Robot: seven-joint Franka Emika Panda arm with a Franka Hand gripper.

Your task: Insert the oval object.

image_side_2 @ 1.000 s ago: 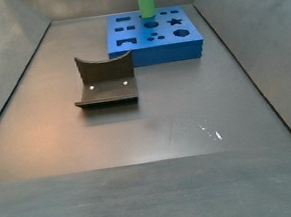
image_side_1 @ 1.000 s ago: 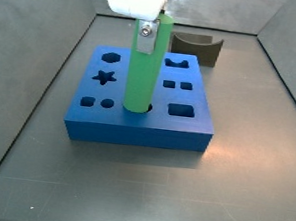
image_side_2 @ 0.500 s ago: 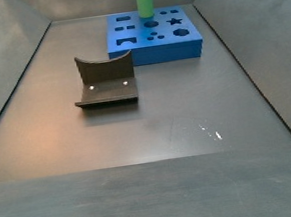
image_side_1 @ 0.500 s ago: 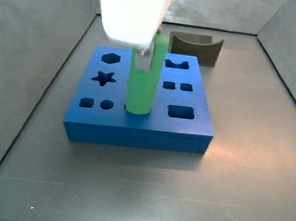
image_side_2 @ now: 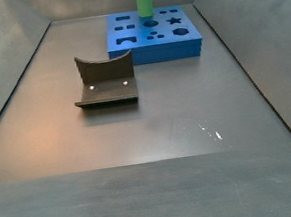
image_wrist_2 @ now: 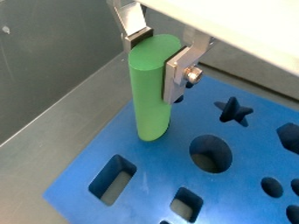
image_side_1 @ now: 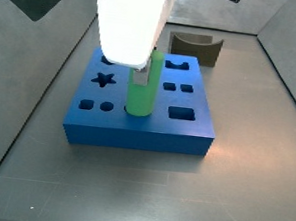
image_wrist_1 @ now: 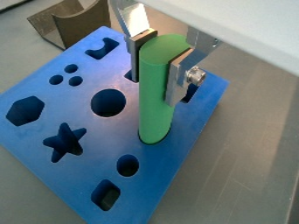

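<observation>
One pincer (image_wrist_1: 163,57) is pinching the upright oval object (image_wrist_1: 159,92), its lower end sitting in the blue block (image_wrist_1: 82,153) near the counter's (image_side_2: 164,128) far edge.

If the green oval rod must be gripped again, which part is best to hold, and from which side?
Judging from its pose, grip the oval object near its top end, coming down from above, fingers on its two opposite sides. It stands upright with its lower end in the blue block, so only the upper length is free. The gripper already holds it there.
</observation>
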